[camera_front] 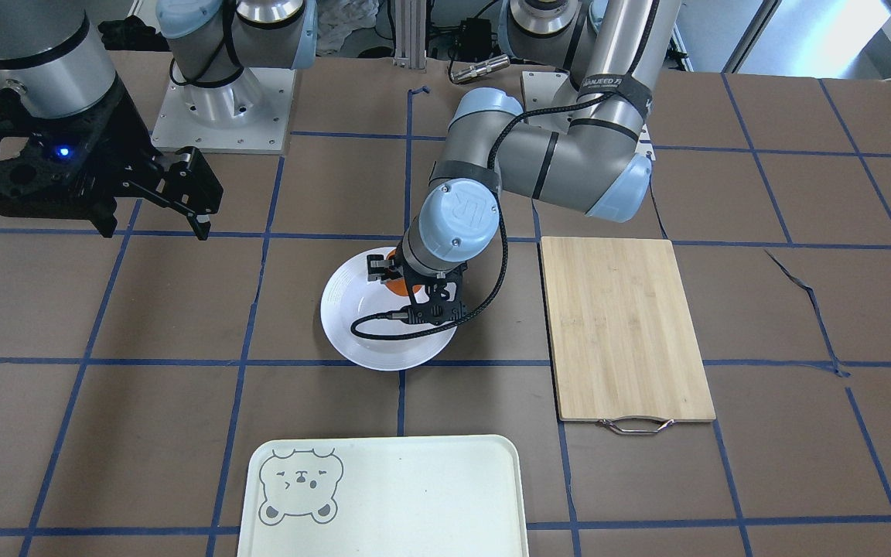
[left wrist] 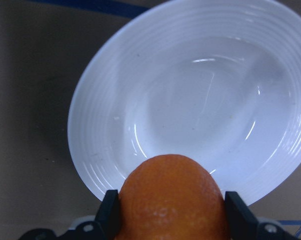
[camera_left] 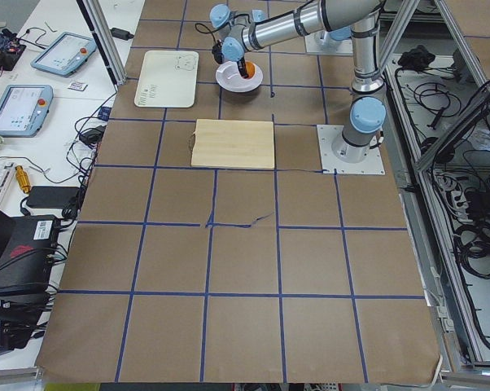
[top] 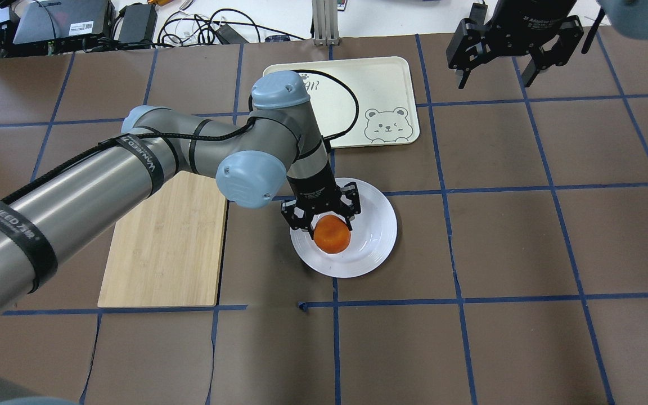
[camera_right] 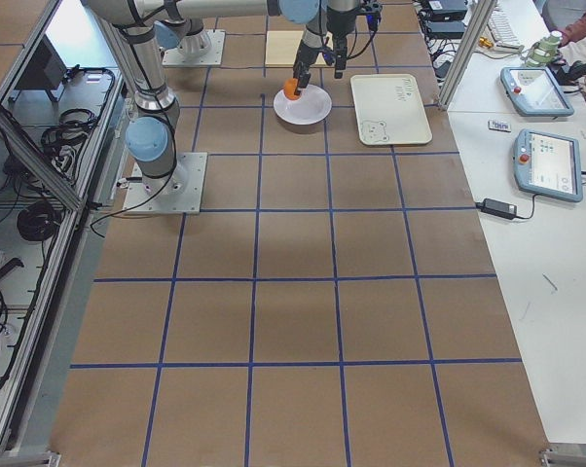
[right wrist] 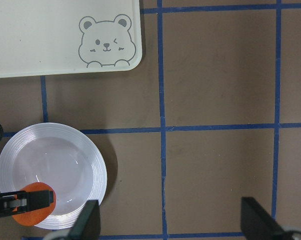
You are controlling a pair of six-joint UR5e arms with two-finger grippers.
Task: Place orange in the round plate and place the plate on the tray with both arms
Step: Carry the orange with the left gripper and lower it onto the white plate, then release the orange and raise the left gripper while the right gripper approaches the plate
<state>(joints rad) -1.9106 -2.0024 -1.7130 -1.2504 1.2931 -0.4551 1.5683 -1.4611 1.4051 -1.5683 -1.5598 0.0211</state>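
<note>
The brown surface (top: 470,253), taped into squares by blue lines, is carrying the round plate (top: 377,236), the tray (top: 380,84) beyond it and a bamboo cutting board (top: 166,242) on the robot's left side, all three lying apart from one another. The left gripper (top: 327,225) is clamping the orange (top: 332,235) between its fingers over the robot-side part of the plate; contact between fruit and plate cannot be told. The right gripper (top: 495,77) is hanging with its jaws spread wide over the surface beside the tray. Cables (top: 200,25) are trailing along the far edge, and two teach pendants (camera_right: 551,163) are resting on a white bench alongside.
</note>
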